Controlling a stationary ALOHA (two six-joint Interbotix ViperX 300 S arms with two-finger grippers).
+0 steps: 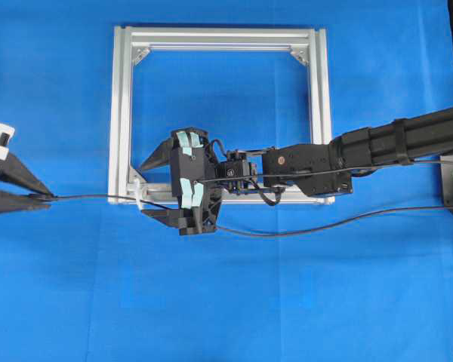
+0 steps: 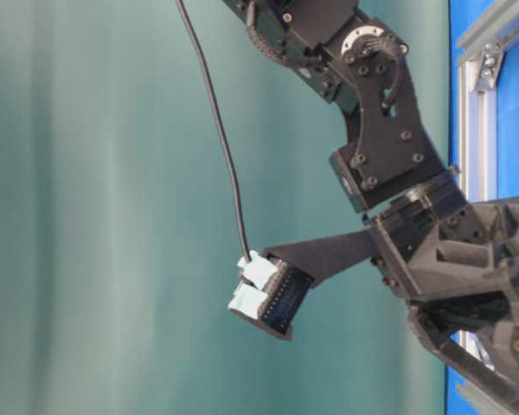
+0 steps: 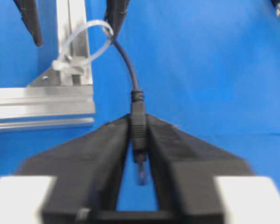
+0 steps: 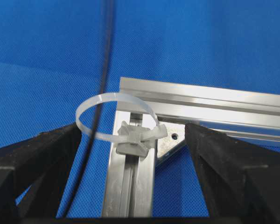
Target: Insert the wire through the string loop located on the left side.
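The wire (image 1: 98, 197) is a thin black cable running left to right across the blue mat. It passes through the white string loop (image 1: 138, 193) at the frame's lower left corner. My left gripper (image 1: 50, 197) is at the far left edge, its fingertips pinching the wire's dark plug (image 3: 138, 123); the metal tip shows behind them. From the plug the wire (image 3: 126, 60) curves up into the string loop (image 3: 95, 21). My right gripper (image 1: 142, 190) stands open astride that corner. In its wrist view the wire (image 4: 102, 88) crosses inside the string loop (image 4: 116, 94), touching neither finger (image 4: 46, 154).
The silver aluminium frame (image 1: 121, 113) lies flat on the blue mat, its bottom rail under my right arm (image 1: 377, 147). The wire's slack (image 1: 325, 222) trails off to the right. The frame's rail (image 2: 476, 130) also shows in the table-level view beside the arm.
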